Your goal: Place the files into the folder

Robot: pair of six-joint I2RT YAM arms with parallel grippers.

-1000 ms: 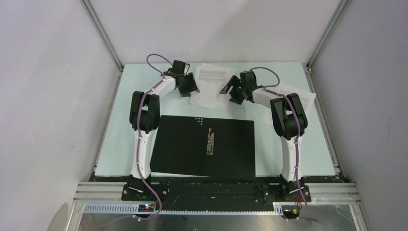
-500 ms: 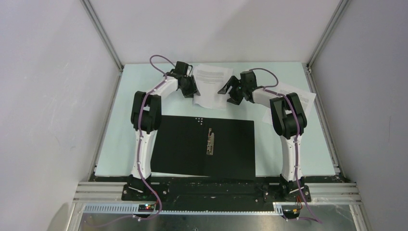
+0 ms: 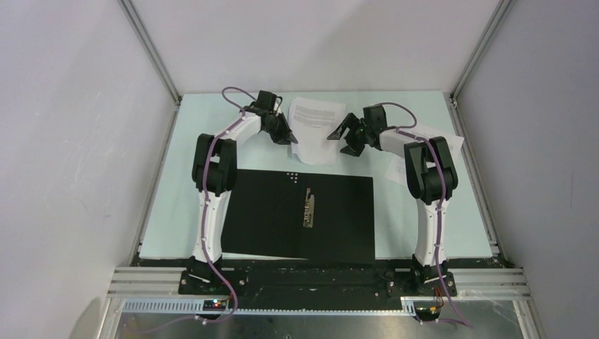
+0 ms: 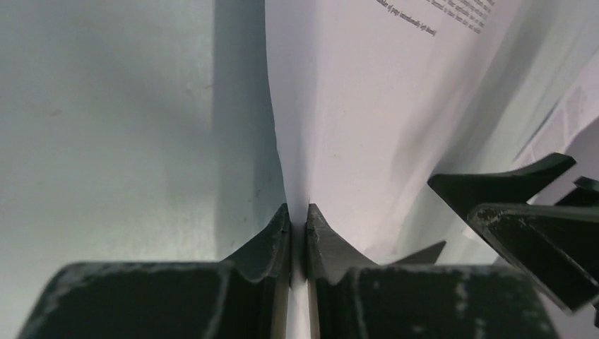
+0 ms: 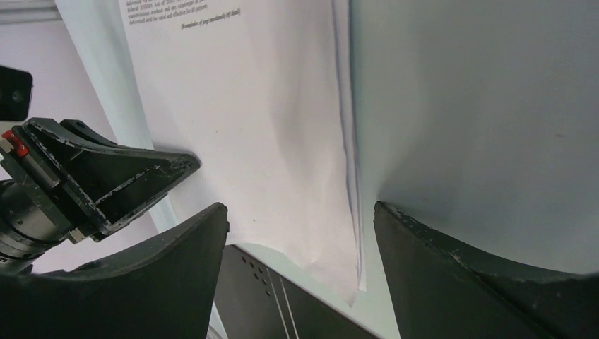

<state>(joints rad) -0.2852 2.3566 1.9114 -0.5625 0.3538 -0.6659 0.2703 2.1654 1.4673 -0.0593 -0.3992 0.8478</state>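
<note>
The folder (image 3: 297,215) lies open on the table, black inside up, with its metal clip (image 3: 309,207) in the middle. The files (image 3: 314,127), white printed sheets, lie behind it, bowed upward. My left gripper (image 3: 286,135) is shut on their left edge; the left wrist view shows paper (image 4: 353,106) pinched between the tips of that gripper (image 4: 298,215). My right gripper (image 3: 344,138) stands open at the sheets' right edge. In the right wrist view the right gripper (image 5: 300,208) spans the paper's (image 5: 268,127) edge without touching it, with the folder's corner (image 5: 282,304) below.
Another white sheet (image 3: 424,141) lies at the back right, partly under the right arm. Grey walls and metal frame rails (image 3: 152,56) close in the pale green table (image 3: 176,212) on three sides. The two grippers are close, each visible in the other's wrist view.
My left gripper has closed onto the sheets' left edge, and the paper has buckled up and looks narrower. The right arm has shifted a little to the right, still open.
</note>
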